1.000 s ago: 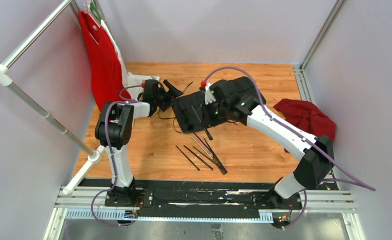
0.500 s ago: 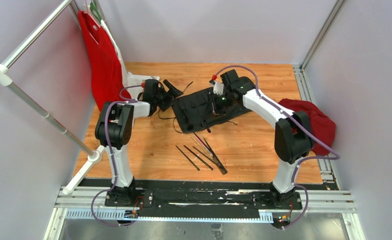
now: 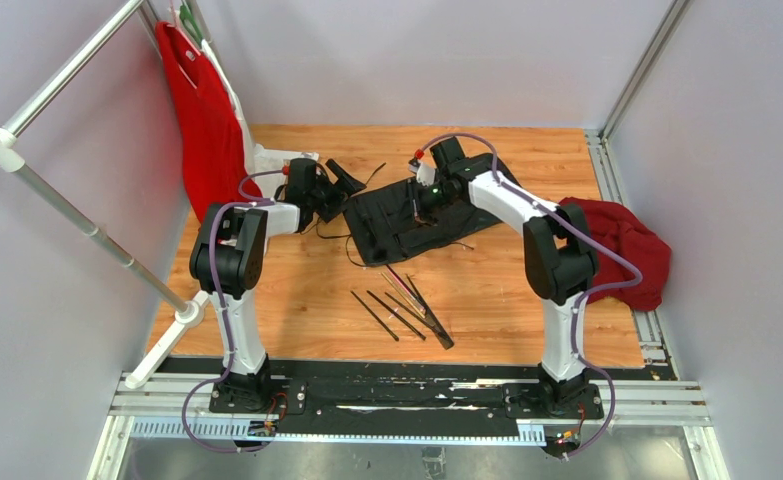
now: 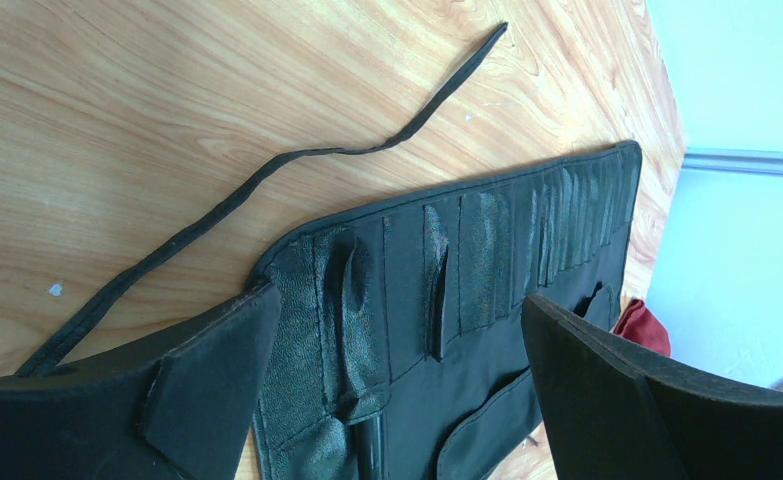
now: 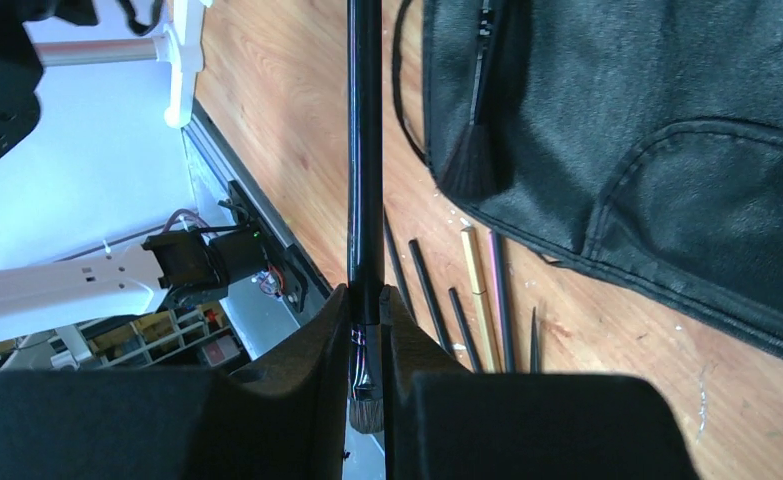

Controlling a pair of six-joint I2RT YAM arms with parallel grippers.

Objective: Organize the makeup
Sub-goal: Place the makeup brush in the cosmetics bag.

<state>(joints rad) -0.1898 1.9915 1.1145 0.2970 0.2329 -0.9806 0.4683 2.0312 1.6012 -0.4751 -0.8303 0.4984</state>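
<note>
The right jaws are clamped on a black brush (image 5: 365, 150), gripped near its bristle end, with the shaft running straight out ahead of them. In the right wrist view the black slotted roll (image 5: 647, 120) lies just to one side of that shaft. It is judged that the shaft must be lined up with a slot's length before it can be slid in. One dark-bristled brush (image 5: 470, 150) is seen lying on the roll; it appears to be tucked into a slot.

The left jaws are held apart with nothing gripped, over the roll's left end, where one slot holds a brush shaft and the others (image 4: 487, 250) appear unfilled. Contact with the fabric cannot be told.

The other brushes (image 3: 399, 308) are laid loose on the table (image 3: 507, 300), nearer the arm bases and roughly midway between the arms.
</note>
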